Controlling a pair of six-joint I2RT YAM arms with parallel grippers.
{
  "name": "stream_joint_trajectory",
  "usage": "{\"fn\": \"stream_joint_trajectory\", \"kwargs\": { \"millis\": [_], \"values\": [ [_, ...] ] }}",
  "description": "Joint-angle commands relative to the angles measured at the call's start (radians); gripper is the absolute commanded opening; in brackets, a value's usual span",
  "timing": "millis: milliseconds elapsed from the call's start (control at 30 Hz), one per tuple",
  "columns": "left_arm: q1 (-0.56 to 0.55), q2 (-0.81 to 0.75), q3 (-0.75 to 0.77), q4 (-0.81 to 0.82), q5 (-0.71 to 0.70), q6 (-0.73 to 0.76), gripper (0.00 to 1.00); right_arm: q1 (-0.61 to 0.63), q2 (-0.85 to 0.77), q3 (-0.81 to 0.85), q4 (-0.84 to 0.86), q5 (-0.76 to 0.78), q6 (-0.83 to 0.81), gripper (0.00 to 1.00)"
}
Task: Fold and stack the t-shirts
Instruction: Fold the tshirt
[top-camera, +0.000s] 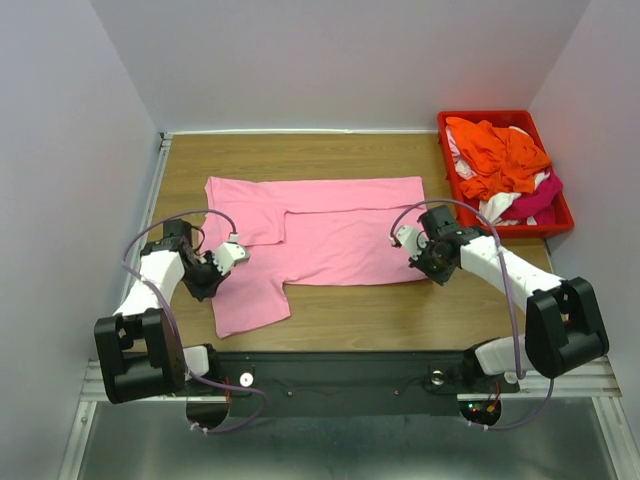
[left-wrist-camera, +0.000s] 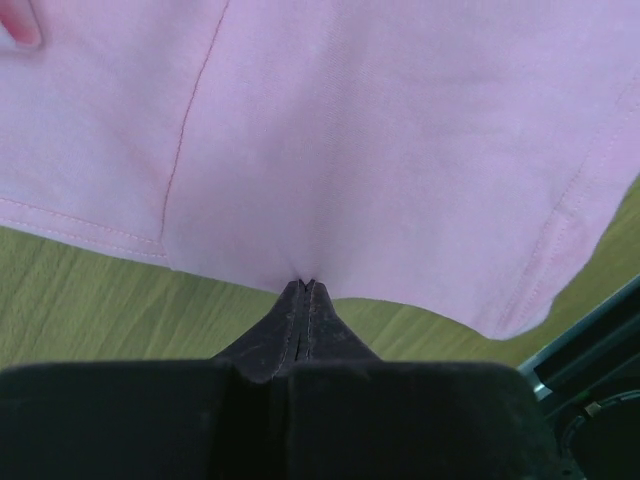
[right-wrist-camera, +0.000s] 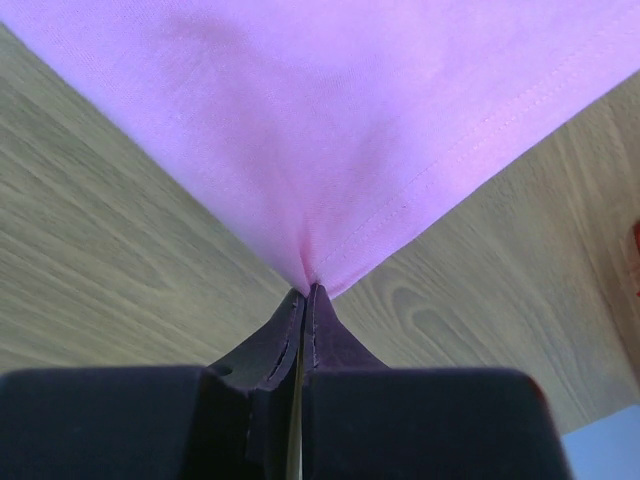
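Observation:
A light pink t-shirt (top-camera: 320, 235) lies spread on the wooden table, its top part folded over and one sleeve hanging toward the near edge at the left. My left gripper (top-camera: 236, 254) is shut on the pink shirt's left edge (left-wrist-camera: 305, 270) beside that sleeve. My right gripper (top-camera: 405, 240) is shut on the shirt's near right corner (right-wrist-camera: 312, 275). Orange (top-camera: 497, 152), white (top-camera: 497, 207) and magenta (top-camera: 540, 197) t-shirts lie crumpled in the bin at the back right.
A red plastic bin (top-camera: 452, 178) stands at the table's back right corner. Bare wood (top-camera: 350, 310) runs between the shirt and the near edge. Grey walls close in the left, back and right sides.

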Motion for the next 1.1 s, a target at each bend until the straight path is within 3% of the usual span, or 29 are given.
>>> {"fn": "stream_joint_trajectory", "kwargs": {
  "millis": [0,633,1067],
  "values": [
    [0.003,-0.043,0.056,-0.108,0.058,0.0,0.0,0.007,-0.048,0.018,-0.044,0.028,-0.016,0.01],
    [0.01,-0.014,0.12,-0.103,0.067,-0.002,0.0,-0.013,0.01,0.104,-0.053,0.036,-0.048,0.01],
    [0.032,0.054,0.341,-0.174,0.154,-0.025,0.0,-0.088,0.07,0.237,-0.053,0.023,-0.12,0.01]
  ]
}}
